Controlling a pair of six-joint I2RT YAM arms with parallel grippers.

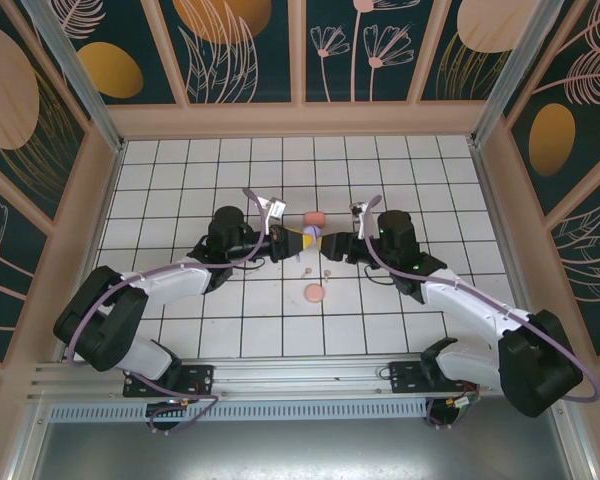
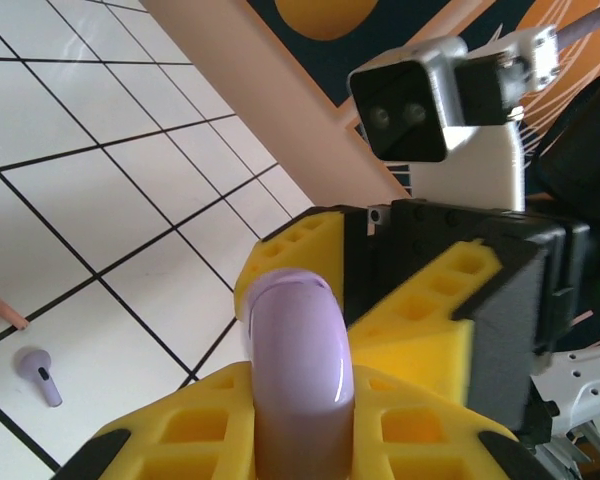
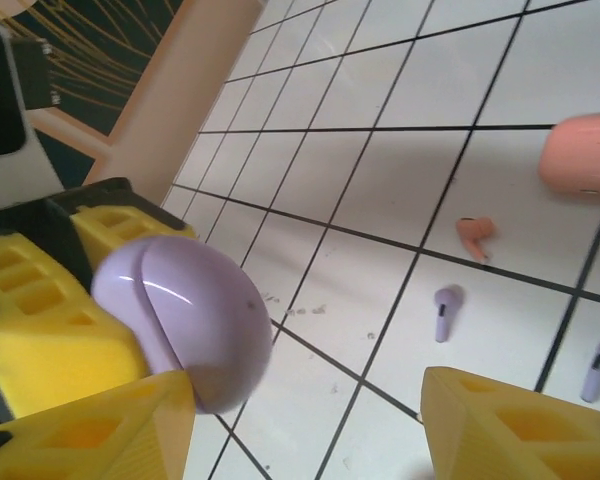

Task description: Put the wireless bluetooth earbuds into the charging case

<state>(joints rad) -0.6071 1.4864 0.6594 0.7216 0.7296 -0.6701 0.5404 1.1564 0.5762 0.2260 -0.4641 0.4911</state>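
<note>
White tiles cover the table (image 1: 180,170), the widest thing in sight. The left arm (image 1: 170,285) and the right arm (image 1: 460,300) reach in from its near edge and meet over the middle.

The left claw (image 2: 295,345) is clenched on the purple case (image 2: 300,385), holding it up off the tiles between its yellow fingers (image 2: 300,245). The right claw (image 3: 305,400) stands released with its jaws well apart. One of its fingers is just beside the underside of the case and the other is clear of it. The purple case is closed, its lid seam a thin curved line, so what is inside cannot be told.

Two more cases lie on the table: the far pink case (image 1: 314,216) just beyond the claws, and the near pink case (image 1: 314,293) toward the arm bases. Their contents cannot be made out either.

Two salmon earbuds (image 3: 475,235) and two purple earbuds (image 3: 445,310) lie loose on the tiles near one another, outside any case and below the raised purple one.
</note>
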